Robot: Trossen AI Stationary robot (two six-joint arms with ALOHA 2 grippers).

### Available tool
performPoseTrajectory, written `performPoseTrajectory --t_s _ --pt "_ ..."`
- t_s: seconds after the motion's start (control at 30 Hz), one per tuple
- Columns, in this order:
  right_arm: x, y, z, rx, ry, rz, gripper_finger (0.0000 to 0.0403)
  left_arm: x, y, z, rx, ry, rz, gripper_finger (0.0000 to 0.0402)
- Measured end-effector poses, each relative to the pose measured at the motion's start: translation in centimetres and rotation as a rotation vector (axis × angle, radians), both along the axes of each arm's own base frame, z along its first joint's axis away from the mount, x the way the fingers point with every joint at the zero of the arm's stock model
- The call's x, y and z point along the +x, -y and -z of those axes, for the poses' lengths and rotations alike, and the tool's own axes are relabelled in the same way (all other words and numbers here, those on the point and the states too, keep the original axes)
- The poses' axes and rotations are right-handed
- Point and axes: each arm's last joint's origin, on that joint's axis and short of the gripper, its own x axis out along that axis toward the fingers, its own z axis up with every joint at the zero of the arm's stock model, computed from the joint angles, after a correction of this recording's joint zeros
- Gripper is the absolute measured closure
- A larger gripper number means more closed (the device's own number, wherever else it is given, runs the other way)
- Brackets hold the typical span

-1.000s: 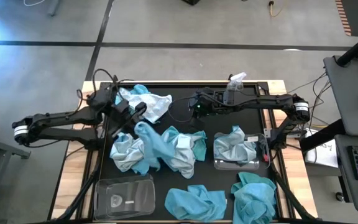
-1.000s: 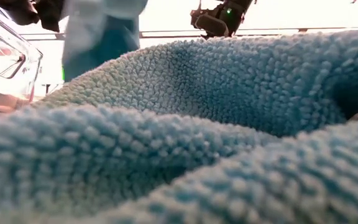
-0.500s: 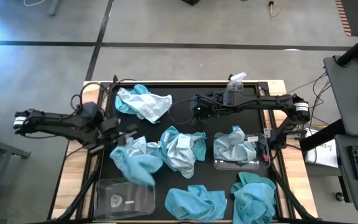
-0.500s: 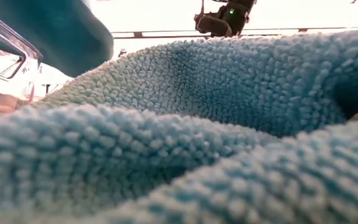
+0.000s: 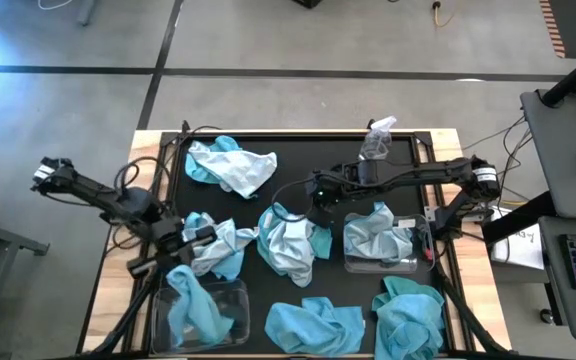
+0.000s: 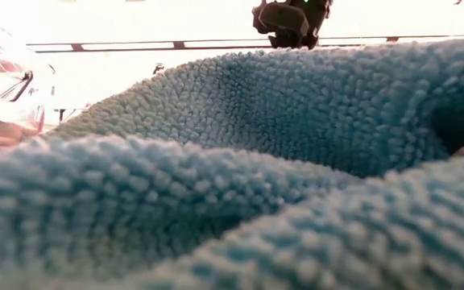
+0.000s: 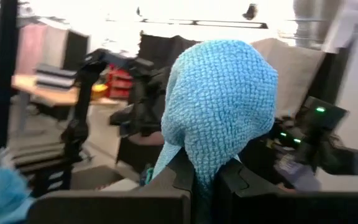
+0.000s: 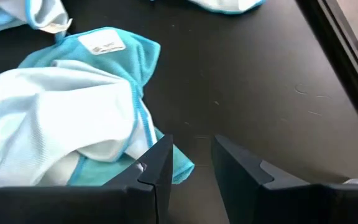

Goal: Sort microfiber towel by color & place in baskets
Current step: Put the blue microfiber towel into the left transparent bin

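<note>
The left arm is reaching diagonally in from beyond the bench's left edge, and the left gripper (image 5: 173, 262) is hanging high above the near-left basket (image 5: 230, 296), its fingers (image 7: 180, 174) clamped shut on a turquoise towel (image 5: 190, 310). That towel is dangling from the fingers and draping down toward the basket, bunched into a soft, nubbly hood in the left wrist view (image 7: 219, 106). The right arm is stretching across the far half of the bench (image 5: 298, 170), its right gripper (image 5: 320, 192) pointing down just beyond the middle pile (image 5: 290, 240); its fingers (image 8: 160, 165) are standing apart with bare black bench between them, both tips in the air above the bench, holding nothing. The middle pile is showing whitish cloth folded over turquoise, with a label facing up. To the right of the pile, the second basket (image 5: 423, 260) is holding a pale towel (image 5: 378, 235). Left of the pile a mixed heap (image 5: 218, 245) is lying crumpled, and on the far side of it another pale-and-turquoise heap (image 5: 230, 165). Nearer than the pile, two turquoise towels (image 5: 318, 325) (image 5: 408, 315) are lying along the bench's front edge. A spray bottle (image 5: 376, 140) is standing at the far edge.
</note>
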Motion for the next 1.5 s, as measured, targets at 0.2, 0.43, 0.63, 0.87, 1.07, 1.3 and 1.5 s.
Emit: performPoseTrajectory --t_s 0.2,0.43,0.63,0.87,1.07,1.3,1.5 --pt "0.0 -1.2 0.0 -0.001 0.0 -0.036 0.0307 0.8 1.4 1.1 0.01 -0.08 -0.028 0.0399" --pt "0.0 -1.9 0.0 -0.001 -0.006 -0.054 0.0315 0.9 3.4 2.0 0.02 -0.137 -0.002 0.0399" --pt "0.0 -1.9 0.0 0.002 -0.004 -0.05 0.0316 0.4 5.0 2.4 0.024 -0.162 0.006 0.0399" --pt "0.0 -1.9 0.0 0.002 -0.004 -0.049 0.0318 -0.4 5.6 2.7 0.039 -0.21 -0.006 0.0398" --pt "0.0 -1.9 0.0 0.0 -0.006 -0.055 0.0315 -0.1 5.6 4.1 0.078 -0.382 -0.128 0.0378" --pt "0.0 -1.9 0.0 -0.001 -0.006 -0.056 0.0309 -0.3 5.4 3.9 0.017 -0.44 -0.124 0.0341" --pt "0.0 -1.9 0.0 -0.001 -0.006 -0.056 0.0316 -0.4 5.3 5.0 -0.012 -0.661 -0.126 0.0318"
